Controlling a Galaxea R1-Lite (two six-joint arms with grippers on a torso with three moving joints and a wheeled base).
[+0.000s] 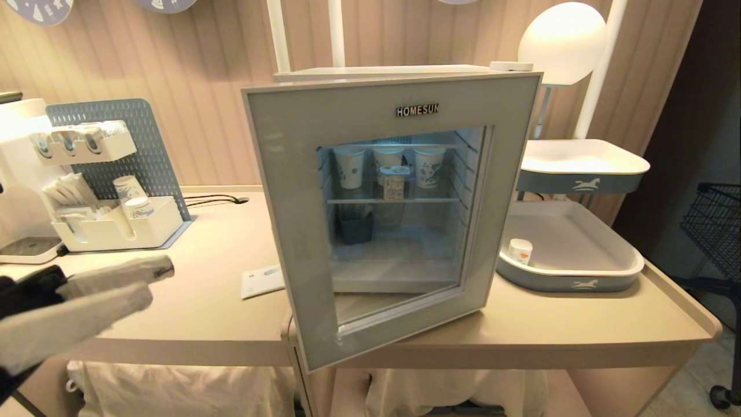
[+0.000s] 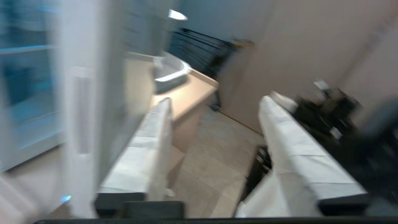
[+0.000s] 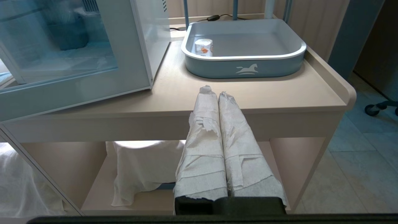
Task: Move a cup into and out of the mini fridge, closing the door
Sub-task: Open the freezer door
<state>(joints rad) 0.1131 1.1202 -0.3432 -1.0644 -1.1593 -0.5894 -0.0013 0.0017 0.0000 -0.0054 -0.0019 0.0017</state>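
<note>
The mini fridge [image 1: 382,72] stands mid-table. Its door [image 1: 289,174] hangs partly open, the free left edge swung out past the table's front. The cup [image 1: 520,251], small and white with orange marks, sits in the grey tray [image 1: 579,284] to the right of the fridge; the right wrist view shows the cup [image 3: 204,47] too. My left gripper [image 1: 159,282] hovers open and empty at the far left, well short of the door; the left wrist view shows this gripper [image 2: 217,99] beside the blurred door [image 2: 84,109]. My right gripper [image 3: 216,91] is shut, parked low before the table's front edge.
Through the glass I see three tall paper cups [image 1: 350,165] and a small lidded container [image 1: 394,180] on the wire shelf. An organiser with cups [image 1: 116,220] stands back left, a paper card [image 1: 263,281] lies by the door, and a wire basket [image 1: 715,223] is at the far right.
</note>
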